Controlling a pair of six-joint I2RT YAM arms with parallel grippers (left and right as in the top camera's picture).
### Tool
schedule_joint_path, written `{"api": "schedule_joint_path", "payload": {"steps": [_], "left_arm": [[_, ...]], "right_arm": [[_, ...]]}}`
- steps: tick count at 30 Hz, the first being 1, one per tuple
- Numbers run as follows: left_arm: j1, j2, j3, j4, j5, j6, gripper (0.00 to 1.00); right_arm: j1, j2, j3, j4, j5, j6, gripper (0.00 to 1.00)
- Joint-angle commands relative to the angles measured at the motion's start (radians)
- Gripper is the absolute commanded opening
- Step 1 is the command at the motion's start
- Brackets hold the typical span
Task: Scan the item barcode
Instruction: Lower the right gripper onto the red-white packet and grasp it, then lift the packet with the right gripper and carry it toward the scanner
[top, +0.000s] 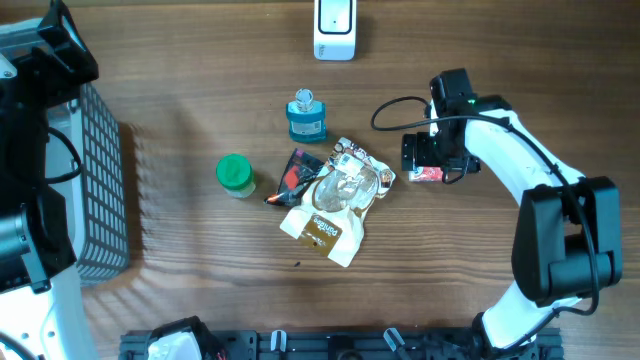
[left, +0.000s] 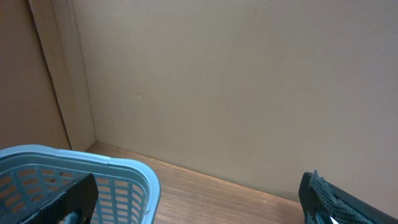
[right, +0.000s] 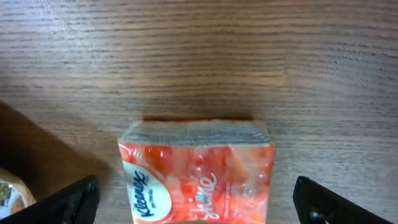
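Note:
A red-and-white Kleenex tissue pack (right: 198, 168) lies flat on the wooden table, label up; no barcode shows on it. My right gripper (right: 199, 202) hangs directly over it, open, one finger on each side and neither touching. In the overhead view the pack (top: 427, 175) peeks out under the right gripper (top: 425, 158) at centre right. A white scanner (top: 334, 28) stands at the table's far edge. My left gripper (left: 199, 202) is open and empty, raised beside the basket (left: 93, 171) and facing a plain wall.
A blue-grey slatted basket (top: 100, 190) sits at the left edge. Mid-table lie a blue bottle (top: 306, 117), a green-lidded jar (top: 234, 173), a crinkled snack bag (top: 335, 200) and a dark red packet (top: 295, 175).

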Motion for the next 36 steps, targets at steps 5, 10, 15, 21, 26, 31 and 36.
{"api": "schedule_joint_path", "payload": {"steps": [5, 10, 15, 21, 26, 31, 36], "left_arm": [[-0.004, -0.005, -0.007, 0.007, 0.014, 0.009, 1.0], [-0.004, -0.005, -0.007, 0.007, 0.014, 0.009, 1.0], [-0.004, -0.005, -0.007, 0.007, 0.014, 0.009, 1.0], [-0.004, -0.005, -0.007, 0.007, 0.014, 0.009, 1.0], [-0.004, -0.005, -0.007, 0.007, 0.014, 0.009, 1.0], [-0.004, -0.005, -0.007, 0.006, -0.001, 0.009, 1.0], [-0.004, -0.005, -0.007, 0.006, -0.001, 0.009, 1.0]], "right_arm": [[-0.003, 0.023, -0.049, 0.071, 0.017, -0.012, 1.0], [-0.003, 0.028, -0.049, 0.092, 0.017, -0.013, 1.0], [-0.003, 0.081, -0.049, 0.093, 0.017, -0.013, 1.0], [-0.003, 0.124, -0.049, 0.091, 0.017, -0.013, 0.98], [-0.003, 0.124, -0.049, 0.09, 0.017, -0.011, 0.82], [-0.003, 0.124, -0.048, 0.084, -0.05, -0.009, 0.75], [-0.003, 0.124, -0.048, 0.067, -0.089, 0.025, 0.7]]}}
